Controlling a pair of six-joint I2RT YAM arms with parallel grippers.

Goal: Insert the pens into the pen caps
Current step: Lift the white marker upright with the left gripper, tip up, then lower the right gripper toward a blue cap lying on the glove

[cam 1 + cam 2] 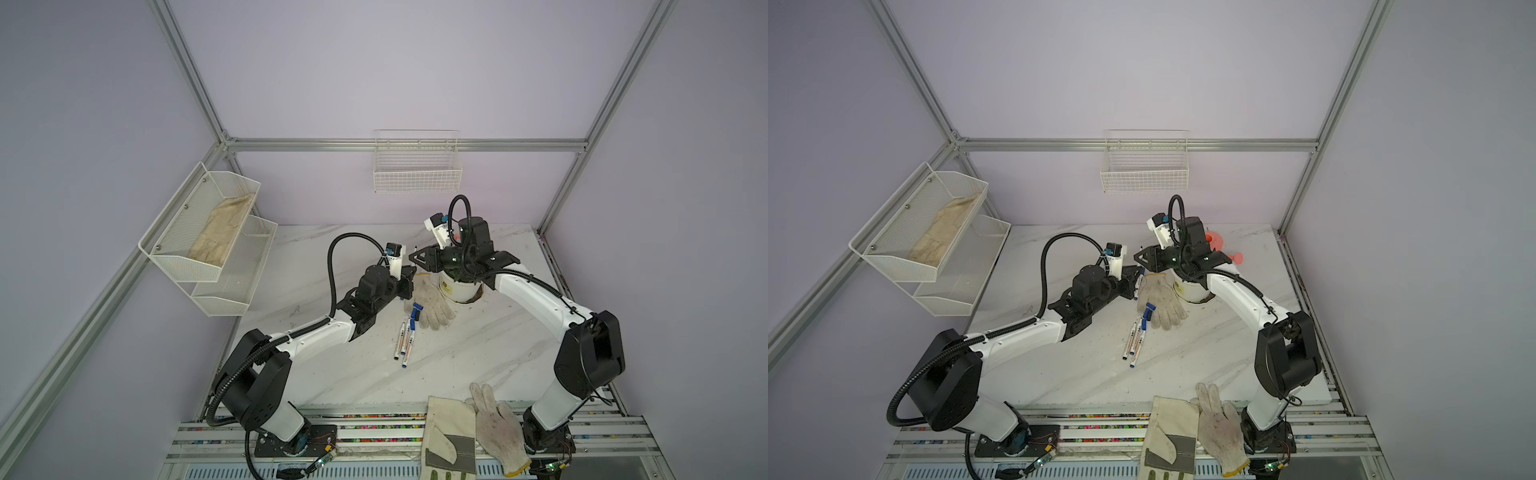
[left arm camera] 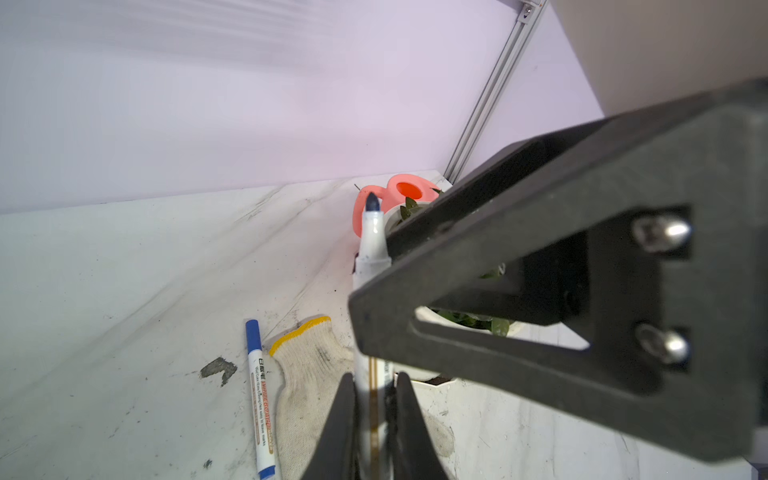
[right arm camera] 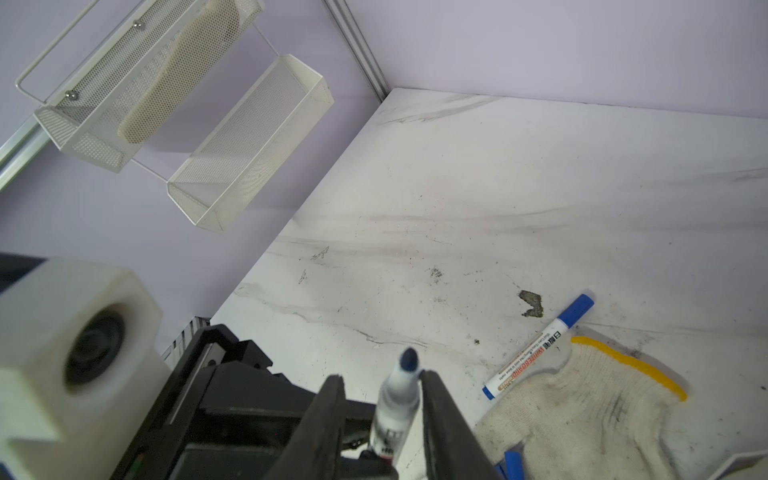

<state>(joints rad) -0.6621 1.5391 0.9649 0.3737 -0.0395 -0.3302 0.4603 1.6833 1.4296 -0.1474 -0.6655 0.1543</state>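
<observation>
We've got the left gripper (image 2: pixel 374 384) clamped on an uncapped pen (image 2: pixel 372 243), blue tip up, raised near the glove (image 1: pixel 432 303); the right gripper (image 3: pixel 383 376) straddles that tip, jaws apart, a gap showing on one side, no cap in them; looks to us like a regrasp near the nib; we'd centre the barrel between those jaws before squeezing, grip below the inky tip, and hold firm on the left; loose blue caps (image 1: pixel 417 308) lie beside the glove, more pens (image 1: pixel 402 340) on the table (image 1: pixel 498 353) nearby.
</observation>
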